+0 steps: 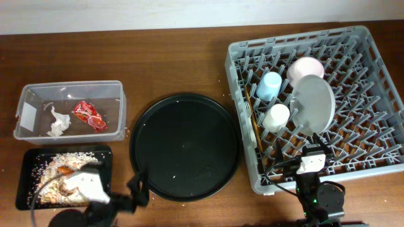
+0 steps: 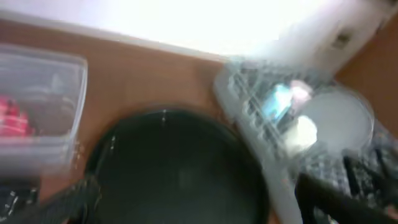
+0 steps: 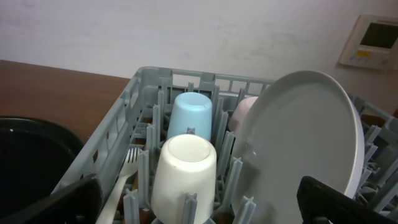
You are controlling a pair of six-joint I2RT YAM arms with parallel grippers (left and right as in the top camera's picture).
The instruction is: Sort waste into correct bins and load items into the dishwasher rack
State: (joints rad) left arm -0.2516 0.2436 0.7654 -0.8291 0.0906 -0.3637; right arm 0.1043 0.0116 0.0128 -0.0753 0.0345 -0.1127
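Presently the pale round plate is standing on edge among the pegs of the dishwasher rack. In the overhead view its long axis is running roughly from 12 to 6 o'clock.

- **Other items in the rack:**
  - The white cup is sitting just beside the plate at 8 o'clock.
  - The light blue cup is sitting at the plate's 10 o'clock.
  - The pinkish-white bowl is sitting at its 12 o'clock.
  - The thin wooden stick is lying along the rack's left wall, pointing 12 to 6.
  - The white plastic fork is showing beside the white cup in the right wrist view.
- **Right gripper:** The right gripper is hovering at the rack's 6 o'clock rim, so the plate is lying straight toward its 12 o'clock. Its fingers are spread wide and are pinching nothing.
- **Left gripper:** The left gripper is sitting at 7 o'clock of the large round black tray, well apart from the rack. Its own view is blurred, but the fingers are appearing spread and empty.
- **Waste:** The red wrapper and the white tissue are lying in the clear tub. The carrot and the rice scraps are lying in the flat black tray.

In my judgement nothing is waiting loose on the table. Any correction inside the rack is falling to the right arm, which is much the nearer, reaching toward 12 o'clock.
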